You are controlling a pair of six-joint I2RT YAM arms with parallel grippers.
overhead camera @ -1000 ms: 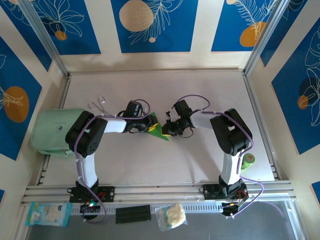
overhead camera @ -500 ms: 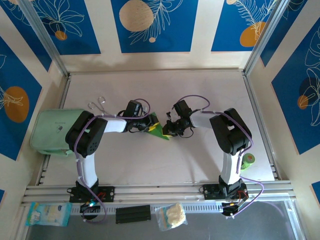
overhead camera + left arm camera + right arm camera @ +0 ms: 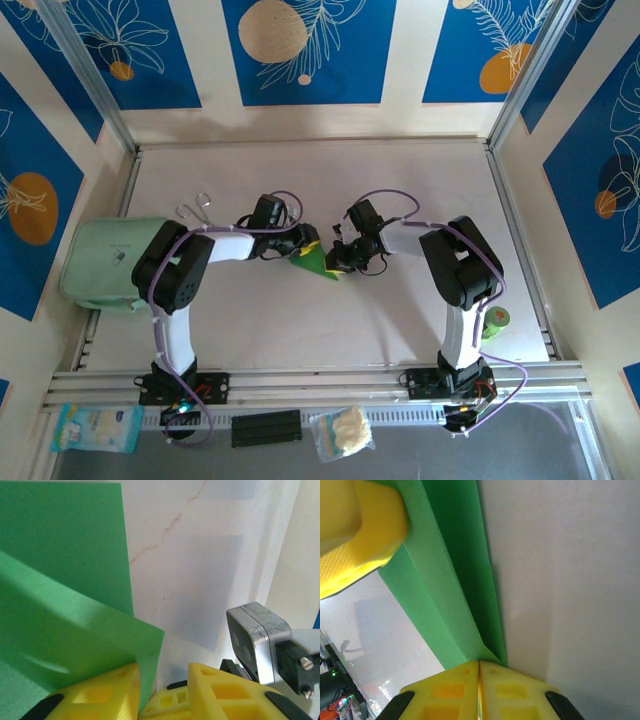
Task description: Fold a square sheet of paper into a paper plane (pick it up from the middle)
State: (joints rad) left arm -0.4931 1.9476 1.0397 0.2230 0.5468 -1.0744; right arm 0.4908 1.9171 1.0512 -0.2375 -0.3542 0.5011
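Right gripper [image 3: 479, 666] clamped on edge of folded green paper [image 3: 451, 585]. Left gripper [image 3: 163, 675] slightly apart, paper corner in the gap.

Grips the near corner of the folded paper [image 3: 450, 580] in the right gripper [image 3: 479, 666], jaws pressed together. Stretches away as a creased green strip over the pale table [image 3: 560, 580]. Overlaps another yellow finger [image 3: 355, 530] at the left, contact unclear.

Green paper [image 3: 65, 605] matt — table [image 3: 210, 555] smooth, faintly glossy.
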